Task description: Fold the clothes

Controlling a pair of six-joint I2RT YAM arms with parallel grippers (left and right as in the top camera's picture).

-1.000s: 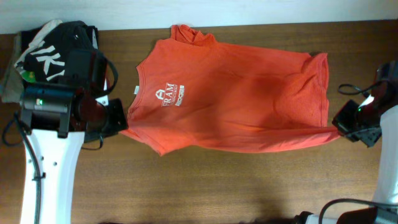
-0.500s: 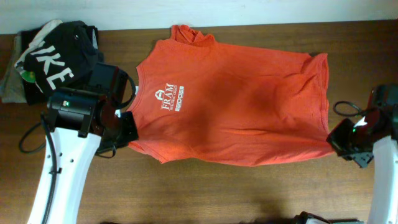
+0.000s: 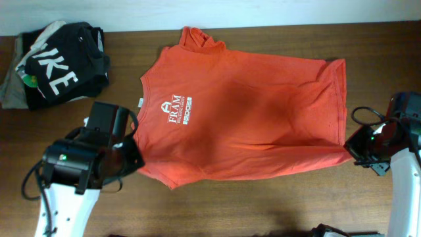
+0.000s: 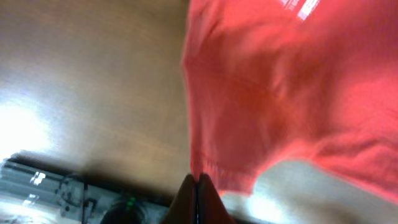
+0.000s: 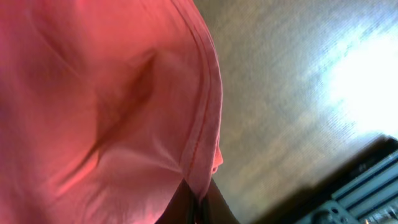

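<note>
Dark brown wooden worktop [image 3: 263, 204] runs below a pale wall, seen from overhead. Spread almost flat across its middle lies a red-orange short-sleeved cotton T-shirt [image 3: 250, 112], collar towards my left side and hem towards my right. On its chest a small white printed logo [image 3: 174, 105] shows an arch-like emblem above the word "FRAM". The smaller lettering below and beside it is too fine to read. A small white neck label [image 3: 141, 102] sits at the collar, its writing unreadable.

My left hand [image 3: 135, 161] is clenched on the T-shirt's near edge, close to the front sleeve. Its wrist view shows the fingertips pressed together on a fold of red cloth. My right hand [image 3: 352, 146] pinches the near hem corner, fingers closed on the stitched edge.

At the far left corner a crumpled black garment [image 3: 62, 66] shows big white letters, with "IKE" legible. It lies against a grey-beige garment [image 3: 10, 89].
</note>
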